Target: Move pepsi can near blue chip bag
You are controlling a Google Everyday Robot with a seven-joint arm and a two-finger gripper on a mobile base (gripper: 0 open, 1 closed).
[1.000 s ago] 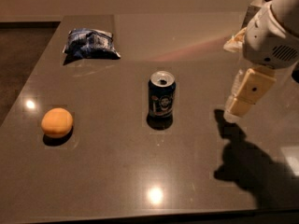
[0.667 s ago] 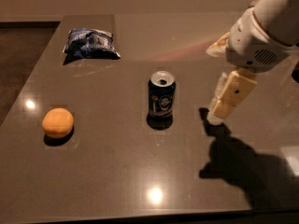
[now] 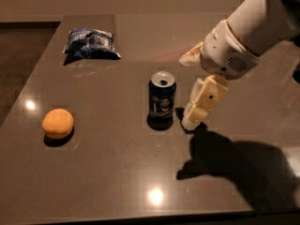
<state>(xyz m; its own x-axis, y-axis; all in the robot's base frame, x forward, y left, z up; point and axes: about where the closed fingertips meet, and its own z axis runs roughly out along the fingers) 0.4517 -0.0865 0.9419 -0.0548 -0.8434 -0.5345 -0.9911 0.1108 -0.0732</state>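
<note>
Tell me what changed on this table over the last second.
The end effector swung leftward in the picture and lower, from well clear of the pepsi can to close beside its right side, jaws open and gripping nothing. The pepsi can, the blue chip bag and the orange fruit stayed where they were.

A single camera looks down steeply from above the near edge of the dark, glossy stone counter [image 3: 93, 182], facing its far edge. It sits close enough that the counter fills nearly the whole frame, with a strip of floor [image 3: 18, 55] beyond the left edge. The cream plastic claw [image 3: 202, 102] hangs at centre right, just right of the small dark blue pepsi can [image 3: 162, 100].
</note>
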